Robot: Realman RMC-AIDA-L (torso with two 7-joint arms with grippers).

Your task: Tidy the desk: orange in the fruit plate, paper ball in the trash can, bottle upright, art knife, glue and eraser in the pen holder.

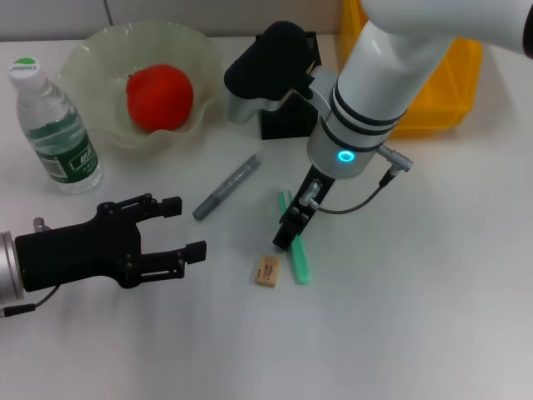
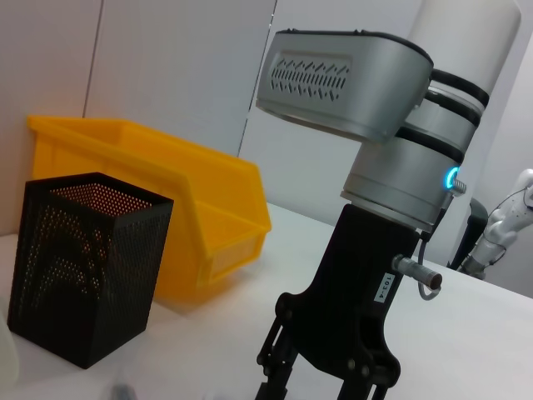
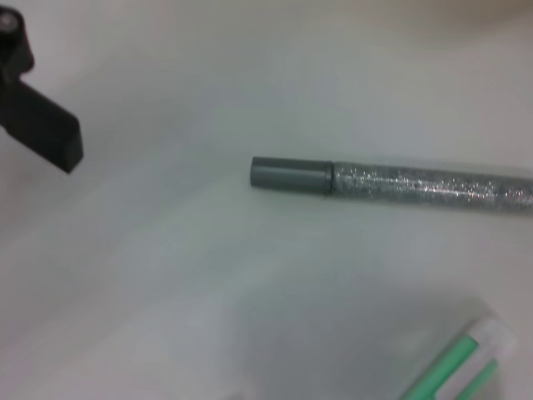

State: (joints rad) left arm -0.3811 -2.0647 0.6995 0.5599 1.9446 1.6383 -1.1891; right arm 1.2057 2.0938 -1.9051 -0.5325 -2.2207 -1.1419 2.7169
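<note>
— White desk (image 1: pixel 433 333), and the right gripper (image 1: pixel 291 236) is down over the green art knife (image 1: pixel 298 260); its fingers are open.
— Left gripper (image 1: pixel 185 227)?
— Raised on the left, fingers spread wide, holding nothing.
— Smaller things?
— Bottle (image 1: pixel 54 127) upright, glitter glue (image 1: pixel 226 187) lying flat, eraser (image 1: pixel 266 272) just beside the knife.

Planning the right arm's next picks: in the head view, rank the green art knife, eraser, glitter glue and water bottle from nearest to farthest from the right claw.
1. Green art knife, under the right claw.
2. Eraser, beside it.
3. Glitter glue, toward the left.
4. Water bottle, far left.
</note>
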